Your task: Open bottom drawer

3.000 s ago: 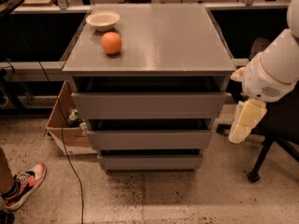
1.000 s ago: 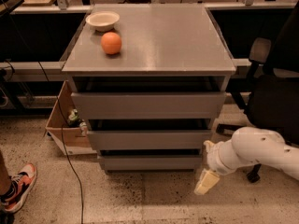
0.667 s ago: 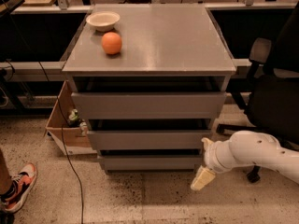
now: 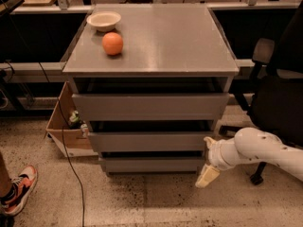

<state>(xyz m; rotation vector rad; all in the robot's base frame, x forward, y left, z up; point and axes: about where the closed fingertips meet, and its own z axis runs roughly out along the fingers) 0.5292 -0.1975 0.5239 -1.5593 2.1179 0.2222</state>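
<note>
The robot's cream two-finger gripper hung low by the floor, just beside the right end of the bottom drawer, probably to catch that front's edge. I couldn't tell how wide it stood, and I saw nothing in it. The grey, flat, handleless drawer sat shut, the lowest and slimmest of three. Farther back, a round orange fruit and a white bowl rested near the grey cabinet top's far left corner.

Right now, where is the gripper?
In the camera view, the gripper hangs low by the right end of the bottom drawer, just off the corner of the cabinet, near the floor and in front of the office chair.
</note>
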